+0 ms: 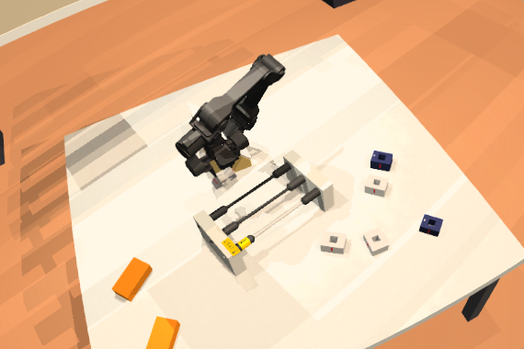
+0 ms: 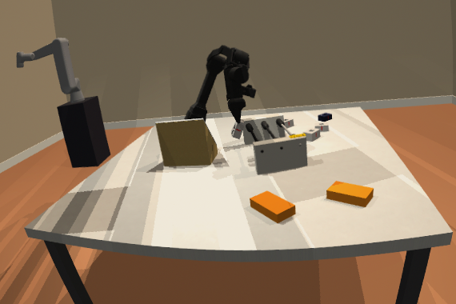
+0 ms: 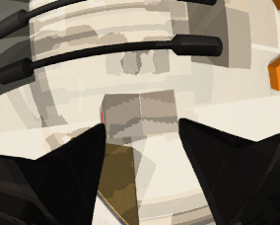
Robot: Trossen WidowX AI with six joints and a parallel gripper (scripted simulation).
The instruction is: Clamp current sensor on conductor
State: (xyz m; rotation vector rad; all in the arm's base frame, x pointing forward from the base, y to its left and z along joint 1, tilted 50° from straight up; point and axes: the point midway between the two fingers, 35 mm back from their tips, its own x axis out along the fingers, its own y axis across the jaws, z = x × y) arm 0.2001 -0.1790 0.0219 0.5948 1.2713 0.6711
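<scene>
My grabber has the clip

Going left to right in the outside view, a brown box (image 1: 243, 163) (image 2: 188, 143) (image 3: 118, 173) sits left of my grabber (image 1: 223, 170) (image 2: 238, 123) (image 3: 142, 124). The grabber is squeezed on the gray clip (image 1: 223, 178) (image 2: 237, 131) (image 3: 140, 114), which hangs tilted between its tips. The clip is near the closest bar (image 1: 250, 194) (image 3: 123, 47), not around it. Right of the grabber are the stand (image 1: 216, 242) (image 2: 280, 157) with a yellow tag (image 1: 231, 246) (image 2: 297, 136), then small blocks (image 1: 381, 161) (image 2: 312, 134).

Orange blocks (image 1: 132, 278) (image 2: 273, 206), navy and whitish sensors (image 1: 377, 185), yellow LOAD marker (image 1: 231, 246) (image 2: 298, 136).
</scene>
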